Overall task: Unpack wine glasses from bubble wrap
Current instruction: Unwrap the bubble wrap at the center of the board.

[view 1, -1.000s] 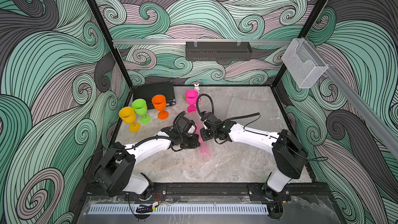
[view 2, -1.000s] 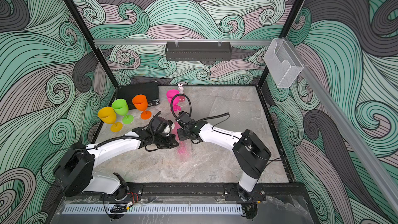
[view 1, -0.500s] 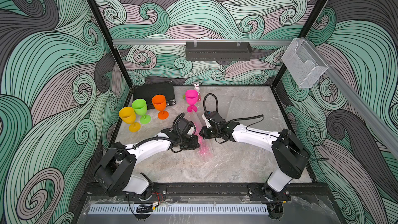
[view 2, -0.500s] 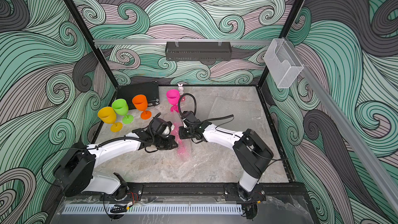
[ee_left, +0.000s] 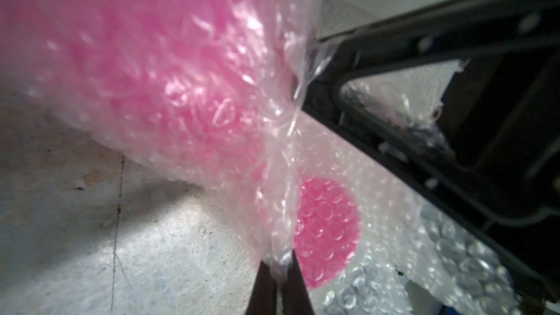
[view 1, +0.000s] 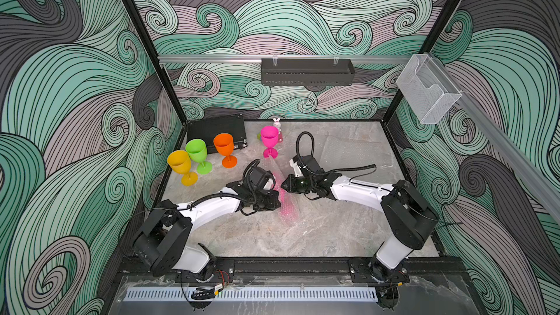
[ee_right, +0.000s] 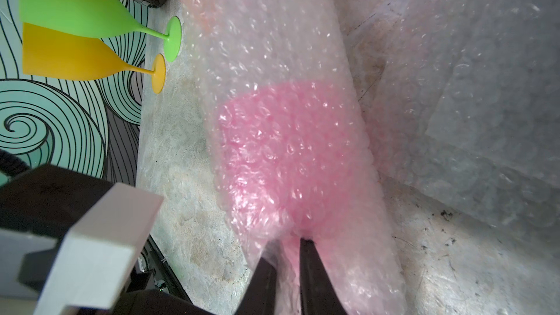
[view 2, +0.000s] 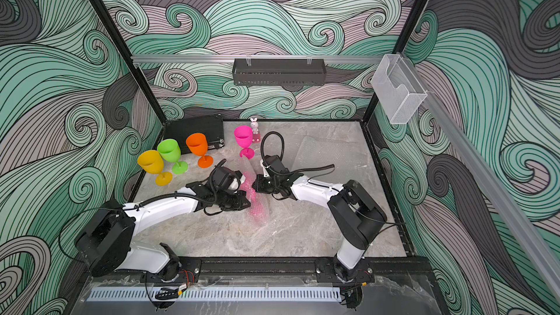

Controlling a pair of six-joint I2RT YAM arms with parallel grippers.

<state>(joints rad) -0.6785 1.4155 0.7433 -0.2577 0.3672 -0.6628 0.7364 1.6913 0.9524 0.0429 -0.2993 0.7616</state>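
Count on the table [view 1: 318, 231]: four of five glasses out of wrap and upright.
- yellow goblet [view 1: 181, 163], green goblet [view 1: 197, 150] and orange goblet [view 1: 224, 144] in a row at 10 to 11 o'clock.
- standing pink goblet [view 1: 269, 137] near 12 o'clock.
- flat bubble wrap sheets [view 1: 345, 150] lie spent at 1 to 2 o'clock.

One left: the wrapped pink goblet [ee_right: 288, 153] lies at table centre inside the bubble wrap tube [ee_right: 272, 40]. We see its round foot as a pink disc through the film in the left wrist view.

Left gripper [ee_left: 278, 265] reaches in from 8 o'clock. Its jaws are pinched tight on a fold of the tube's film.

Right gripper [ee_right: 288, 246] reaches in from 3 o'clock. Its jaws stand narrow with wrap between them, by the goblet's bowl; we judge it grips film, perhaps the glass through it.

We judge the task mostly done. What remains: open this tube, free the goblet, stand it with the others.
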